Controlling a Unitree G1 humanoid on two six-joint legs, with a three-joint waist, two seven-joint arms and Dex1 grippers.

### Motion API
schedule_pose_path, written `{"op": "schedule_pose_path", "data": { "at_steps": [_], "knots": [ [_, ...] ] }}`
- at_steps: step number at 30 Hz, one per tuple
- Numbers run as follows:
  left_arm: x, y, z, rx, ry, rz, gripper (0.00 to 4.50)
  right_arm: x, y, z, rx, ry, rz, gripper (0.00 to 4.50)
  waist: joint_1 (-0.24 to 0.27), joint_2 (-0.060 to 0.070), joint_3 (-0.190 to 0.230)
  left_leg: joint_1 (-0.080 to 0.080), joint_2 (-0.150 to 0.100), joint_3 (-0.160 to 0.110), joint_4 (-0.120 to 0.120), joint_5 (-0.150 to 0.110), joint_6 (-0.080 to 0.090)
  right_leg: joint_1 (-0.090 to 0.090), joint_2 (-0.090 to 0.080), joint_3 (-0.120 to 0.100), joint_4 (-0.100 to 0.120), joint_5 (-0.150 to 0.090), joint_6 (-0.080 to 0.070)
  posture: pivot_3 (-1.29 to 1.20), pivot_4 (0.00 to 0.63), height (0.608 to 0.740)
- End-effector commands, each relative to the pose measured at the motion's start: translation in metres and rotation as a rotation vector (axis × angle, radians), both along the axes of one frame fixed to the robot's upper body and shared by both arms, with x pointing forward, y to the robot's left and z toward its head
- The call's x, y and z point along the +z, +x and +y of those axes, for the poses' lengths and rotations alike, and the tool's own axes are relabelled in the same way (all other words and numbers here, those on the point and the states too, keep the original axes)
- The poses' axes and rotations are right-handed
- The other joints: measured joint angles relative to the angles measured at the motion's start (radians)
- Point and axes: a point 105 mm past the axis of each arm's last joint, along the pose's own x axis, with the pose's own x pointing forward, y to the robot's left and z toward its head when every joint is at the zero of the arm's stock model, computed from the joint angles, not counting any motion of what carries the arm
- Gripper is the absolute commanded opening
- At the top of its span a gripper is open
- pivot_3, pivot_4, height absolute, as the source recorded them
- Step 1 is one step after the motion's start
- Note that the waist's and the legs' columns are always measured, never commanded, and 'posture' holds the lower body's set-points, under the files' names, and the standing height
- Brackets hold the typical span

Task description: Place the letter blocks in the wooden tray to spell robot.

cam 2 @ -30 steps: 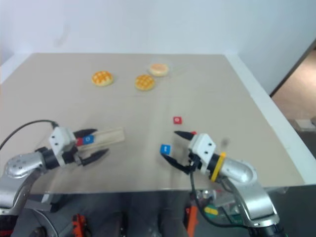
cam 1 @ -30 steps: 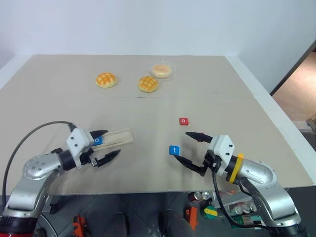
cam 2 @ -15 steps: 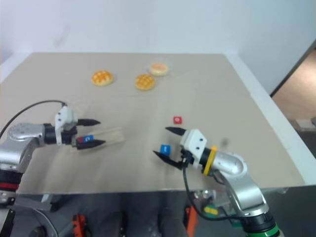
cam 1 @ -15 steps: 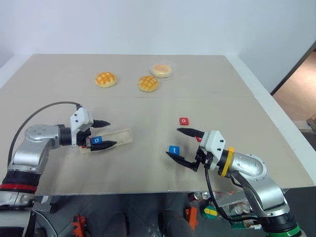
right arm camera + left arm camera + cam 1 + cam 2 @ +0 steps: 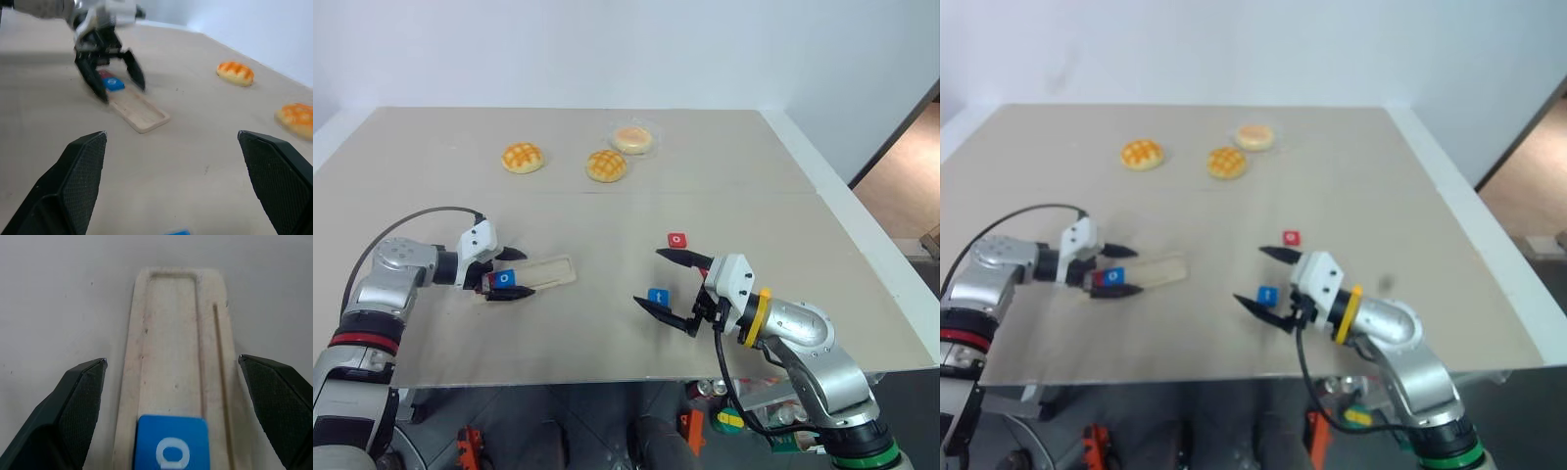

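Since a second ago the left gripper (image 5: 515,273) has barely moved and still straddles the left end of the wooden tray (image 5: 544,271), its two black fingers spread wide, one on each side of the strip, holding nothing. The right gripper (image 5: 670,285) has drifted slightly leftward; its jaws gape just as wide and are empty, with the blue t block (image 5: 657,296) lying on the desk between the two fingertips, though whether they touch it cannot be told.

The tray lies flat near the desk's (image 5: 754,186) left front part, long axis running left to right. In its groove, at the left end, sits a blue o block (image 5: 508,279); a red block (image 5: 495,282) lies just left of it, mostly hidden by the gripper, its letter unreadable. The left wrist view shows the blue o block in the tray channel and the rest of the groove bare wood beyond it.

A red o block (image 5: 677,239) rests on the desk toward the middle, just beyond the right gripper. Another bit of red peeks out behind the right gripper's body, too hidden to identify.

Toward the far edge sit three round buns: one at the left (image 5: 524,158), one in the middle (image 5: 607,165) and a paler one (image 5: 633,139) behind it in a clear wrapper.
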Motion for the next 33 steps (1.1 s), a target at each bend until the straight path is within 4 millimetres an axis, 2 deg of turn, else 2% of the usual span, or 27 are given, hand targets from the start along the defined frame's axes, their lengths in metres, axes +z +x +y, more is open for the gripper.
{"op": "schedule_pose_path", "data": {
  "at_steps": [1, 14, 15, 18, 19, 24, 26, 33],
  "knots": [
    [-0.001, 0.006, 0.003, -0.021, 0.034, -0.013, 4.5, 0.02, -0.001, 0.005, 0.02, 0.016, -0.079, 4.44, 0.001, 0.0, 0.0, 0.0, 0.0, 0.0, 0.0, 0.0, 0.0, 0.0, 0.0, 0.0, 0.0, 0.0, 0.0, 0.0, 0.15, 0.74],
    [-0.017, 0.007, 0.007, -0.057, 0.083, 0.098, 4.5, 0.018, -0.001, 0.006, 0.017, -0.003, -0.079, 4.44, 0.001, 0.0, 0.0, 0.001, 0.0, -0.002, 0.002, 0.001, 0.001, 0.002, 0.0, -0.001, 0.001, 0.002, 0.0, 0.0, 0.15, 0.74],
    [-0.017, 0.008, 0.006, -0.065, 0.089, 0.09, 4.08, 0.017, -0.001, 0.006, 0.017, -0.004, -0.079, 4.5, 0.001, 0.0, 0.0, 0.001, 0.0, -0.002, 0.002, 0.001, 0.002, 0.002, 0.0, -0.001, 0.001, 0.002, 0.0, 0.0, 0.15, 0.74],
    [-0.018, 0.008, 0.003, -0.085, 0.107, 0.063, 3.34, 0.017, 0.0, 0.006, 0.014, -0.007, -0.079, 4.5, 0.001, 0.001, -0.001, 0.001, 0.0, -0.002, 0.002, 0.002, 0.002, 0.002, 0.0, -0.001, 0.001, 0.003, -0.001, 0.0, 0.15, 0.74],
    [-0.018, 0.009, 0.001, -0.091, 0.112, 0.041, 3.23, 0.017, 0.0, 0.005, 0.011, -0.007, -0.079, 4.5, 0.001, 0.001, -0.001, 0.001, 0.0, -0.001, 0.002, 0.002, 0.002, 0.002, 0.0, -0.001, 0.001, 0.003, -0.001, 0.0, 0.15, 0.74],
    [-0.017, 0.009, -0.004, -0.1, 0.117, -0.015, 3.23, 0.015, 0.001, 0.006, 0.01, -0.008, -0.077, 4.5, 0.003, 0.002, -0.002, 0.001, -0.001, -0.002, 0.002, 0.002, 0.002, 0.003, 0.0, -0.001, 0.001, 0.002, 0.0, 0.0, 0.15, 0.74],
    [-0.014, 0.007, -0.01, -0.124, 0.102, -0.035, 3.23, 0.015, 0.001, 0.007, 0.015, -0.007, -0.078, 4.5, 0.003, 0.003, -0.002, 0.001, -0.001, -0.002, 0.002, 0.002, 0.002, 0.003, -0.001, -0.001, 0.001, 0.003, 0.0, 0.0, 0.15, 0.74],
    [-0.002, -0.016, -0.06, -0.297, 0.055, -0.035, 3.23, 0.017, 0.006, 0.008, 0.023, -0.005, -0.089, 4.5, 0.003, 0.003, -0.002, 0.001, -0.002, -0.001, 0.003, 0.002, 0.002, 0.003, -0.002, 0.0, 0.0, 0.002, 0.002, 0.0, 0.15, 0.74]
  ]
}}
